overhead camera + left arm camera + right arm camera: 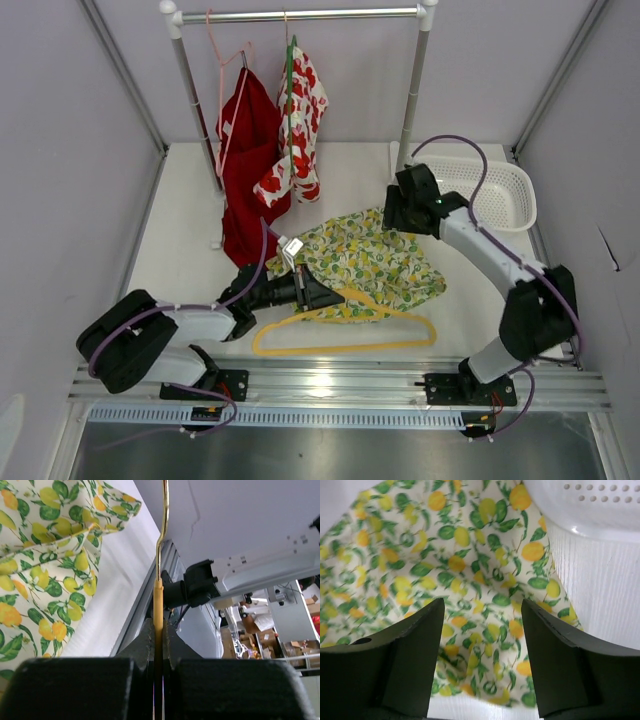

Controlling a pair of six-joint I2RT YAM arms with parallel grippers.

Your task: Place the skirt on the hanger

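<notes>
table [180, 230]: white, with a rack [300, 15] at the far edge carrying a red garment [245, 160] and a red-flowered one [300, 130]. skirt [370, 262]: crumpled at mid-table, not on the hanger. basket [500, 195]: white, just right of the skirt. hanger [345, 345]: held up off the table, its top crossing the skirt's near edge. left gripper [315, 290]: clamped on the hanger's neck below the hook. right gripper [405, 215]: jaws apart, over the skirt's far edge, holding nothing.
</notes>
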